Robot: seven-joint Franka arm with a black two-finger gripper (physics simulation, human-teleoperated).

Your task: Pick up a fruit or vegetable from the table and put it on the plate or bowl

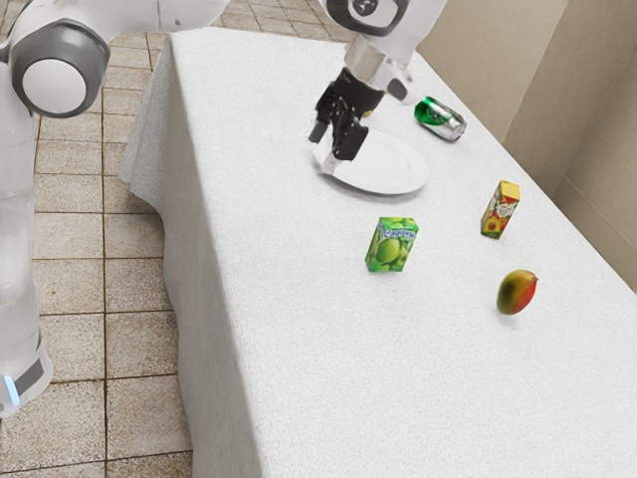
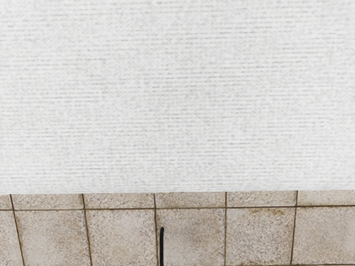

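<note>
A red-and-green mango [image 1: 517, 292] lies on the white tablecloth toward the exterior view's right, far from my hand. Further back sits a white plate [image 1: 390, 167] with nothing on it. My black gripper [image 1: 333, 141] hangs over the plate's left rim, fingers apart and open, holding nothing. The wrist view looks down on the tablecloth [image 2: 177, 94] and its edge, with tiled floor [image 2: 255, 233] beyond.
A green juice box [image 1: 391, 245] stands between the plate and the mango. To the right of the plate stands a small orange-yellow carton [image 1: 501, 209]. A green can [image 1: 440, 118] lies on its side behind the plate. The table's long edge drops to the tiled floor on the left.
</note>
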